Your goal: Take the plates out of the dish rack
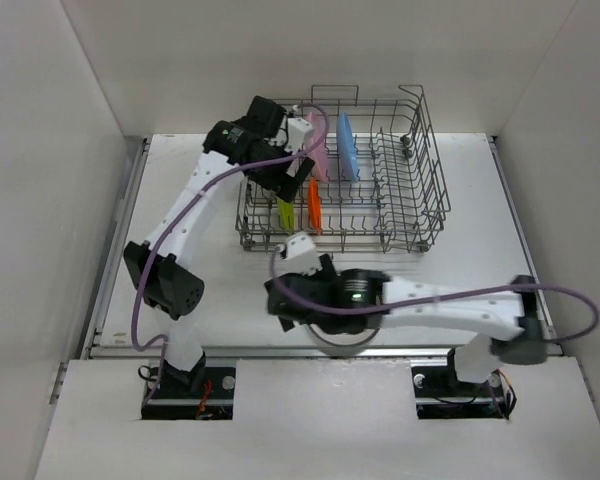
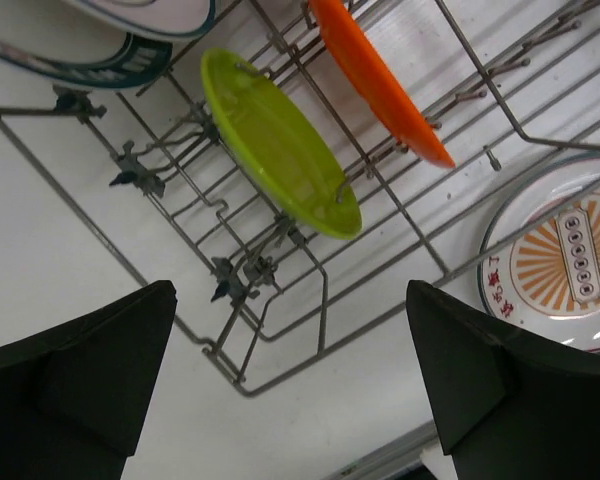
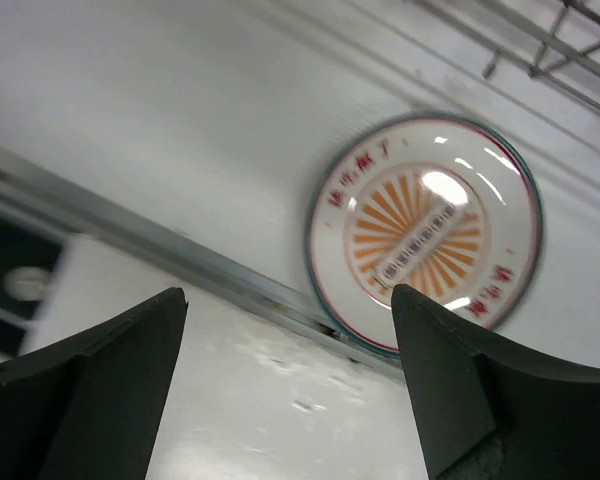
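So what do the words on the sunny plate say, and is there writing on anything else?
On the sunburst plate, red characters around the ring: they are there, but too blurred to read.
On the same plate, a row of small marks on the strip across the middle: too small to read.
On the lime green plate, the orange plate and the dish rack: no writing that I can see.

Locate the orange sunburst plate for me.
The sunburst plate lies flat on the table, outside the dish rack, between the rack's near side and the table's front edge, beneath the open right gripper.
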### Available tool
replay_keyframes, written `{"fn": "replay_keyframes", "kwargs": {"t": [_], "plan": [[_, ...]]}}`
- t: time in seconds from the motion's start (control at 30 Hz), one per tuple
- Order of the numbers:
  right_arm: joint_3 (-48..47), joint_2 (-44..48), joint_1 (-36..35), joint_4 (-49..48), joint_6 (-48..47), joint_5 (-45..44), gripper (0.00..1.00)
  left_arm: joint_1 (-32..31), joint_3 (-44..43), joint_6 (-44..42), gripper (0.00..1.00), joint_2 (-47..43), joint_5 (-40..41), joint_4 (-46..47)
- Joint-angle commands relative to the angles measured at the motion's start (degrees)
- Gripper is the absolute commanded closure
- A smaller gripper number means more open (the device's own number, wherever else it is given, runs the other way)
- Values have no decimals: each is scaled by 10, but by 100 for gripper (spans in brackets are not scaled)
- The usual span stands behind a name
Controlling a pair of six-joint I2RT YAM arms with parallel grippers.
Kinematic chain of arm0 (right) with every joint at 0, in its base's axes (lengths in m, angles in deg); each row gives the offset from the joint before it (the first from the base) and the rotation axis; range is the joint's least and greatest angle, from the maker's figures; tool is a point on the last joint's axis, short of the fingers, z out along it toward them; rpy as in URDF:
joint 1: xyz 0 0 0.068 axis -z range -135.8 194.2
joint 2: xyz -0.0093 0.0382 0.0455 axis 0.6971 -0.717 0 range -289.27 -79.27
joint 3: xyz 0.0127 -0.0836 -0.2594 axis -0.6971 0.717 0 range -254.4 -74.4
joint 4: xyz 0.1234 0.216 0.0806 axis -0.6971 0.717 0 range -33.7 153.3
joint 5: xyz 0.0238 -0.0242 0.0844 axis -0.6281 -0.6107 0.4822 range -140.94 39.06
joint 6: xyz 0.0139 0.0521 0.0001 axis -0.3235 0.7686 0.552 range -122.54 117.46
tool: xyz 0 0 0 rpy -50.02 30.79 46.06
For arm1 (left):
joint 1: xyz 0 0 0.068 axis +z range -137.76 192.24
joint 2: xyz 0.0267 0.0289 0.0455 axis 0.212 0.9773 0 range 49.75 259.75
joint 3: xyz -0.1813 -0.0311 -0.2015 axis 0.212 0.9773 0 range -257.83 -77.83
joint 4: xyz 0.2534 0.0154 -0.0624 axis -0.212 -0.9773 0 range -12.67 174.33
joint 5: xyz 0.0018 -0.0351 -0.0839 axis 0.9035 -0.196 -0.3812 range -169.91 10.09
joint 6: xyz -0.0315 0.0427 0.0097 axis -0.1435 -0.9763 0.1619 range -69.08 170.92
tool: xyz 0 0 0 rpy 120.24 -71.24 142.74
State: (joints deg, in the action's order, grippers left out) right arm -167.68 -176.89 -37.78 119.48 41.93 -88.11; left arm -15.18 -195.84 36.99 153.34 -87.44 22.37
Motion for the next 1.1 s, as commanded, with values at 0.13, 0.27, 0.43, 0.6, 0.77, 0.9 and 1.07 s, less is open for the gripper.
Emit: {"fn": "replay_keyframes", "kwargs": {"t": [0.13,0.27,0.43,0.6,0.77,0.9,1.07], "plan": [[175,294,73,-155,23,40,11,-46,-81,53,15,93,168,3],[231,387,115,-155,61,29,11,-46,-97,65,23,125,128,-12],[303,460,138,-161,92,29,11,-46,-68,102,33,130,174,19],[316,462,138,-155,112,34,11,-46,-47,115,33,136,232,32],[310,433,148,-155,117,29,11,-46,-42,109,52,176,209,13],[304,412,153,-155,112,29,11,-46,-42,116,82,188,204,8],[310,407,154,-161,112,13,11,-46,-35,158,100,160,233,32]]}}
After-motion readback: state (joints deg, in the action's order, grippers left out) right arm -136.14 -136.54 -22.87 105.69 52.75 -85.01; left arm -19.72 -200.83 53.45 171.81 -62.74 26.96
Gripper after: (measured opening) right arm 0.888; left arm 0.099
